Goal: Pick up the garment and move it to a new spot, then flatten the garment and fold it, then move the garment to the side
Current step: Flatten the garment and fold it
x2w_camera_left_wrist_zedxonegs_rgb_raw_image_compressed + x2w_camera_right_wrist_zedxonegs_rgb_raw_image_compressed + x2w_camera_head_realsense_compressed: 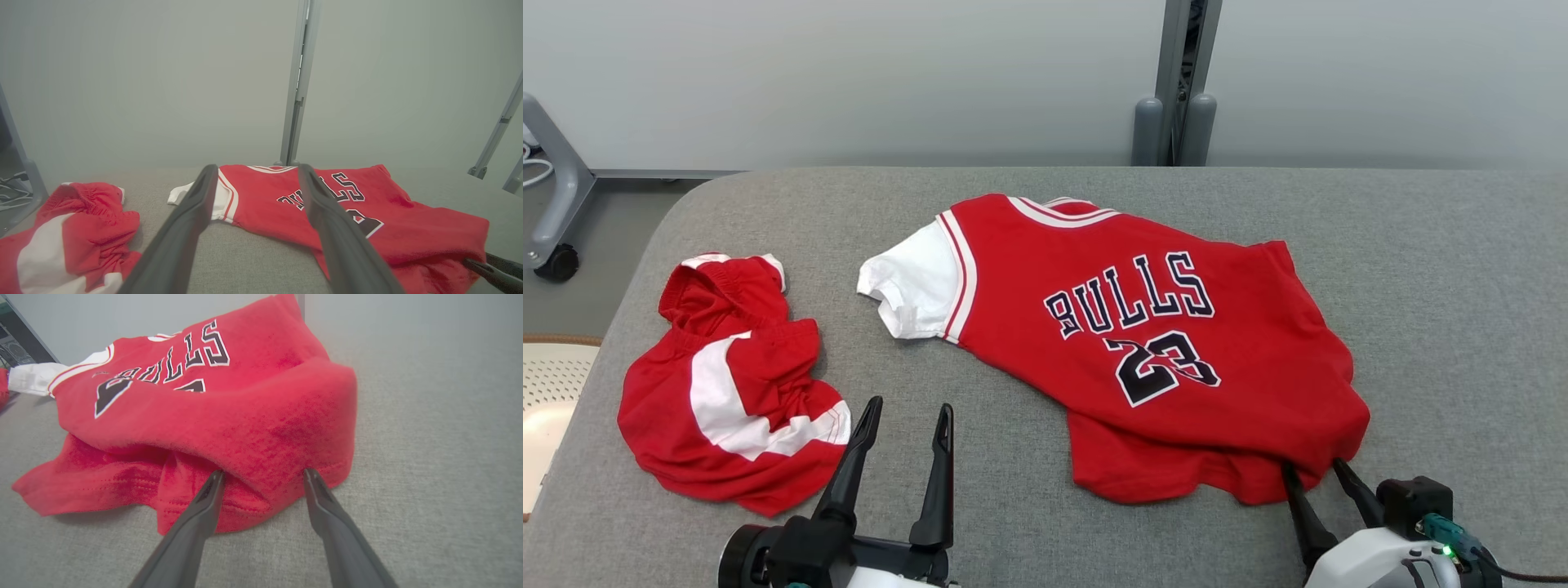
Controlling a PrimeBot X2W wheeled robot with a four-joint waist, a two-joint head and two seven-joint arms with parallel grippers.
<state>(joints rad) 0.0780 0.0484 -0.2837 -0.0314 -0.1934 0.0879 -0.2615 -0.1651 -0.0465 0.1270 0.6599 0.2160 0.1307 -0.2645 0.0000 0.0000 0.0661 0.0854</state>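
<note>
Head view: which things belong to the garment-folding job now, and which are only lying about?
Job:
- red Bulls jersey
- grey table it lies on

Lying about:
- crumpled red-and-white garment, left of the jersey and apart from it
- wheeled grey frame on the floor

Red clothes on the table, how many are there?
2. The Bulls jersey lies in the middle of the gray table. The crumpled red-and-white garment sits to its left, apart from it. Something small could hide under their folds.

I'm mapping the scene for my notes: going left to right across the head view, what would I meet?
Caster wheel → crumpled red-and-white garment → Bulls jersey → right gripper.
</note>
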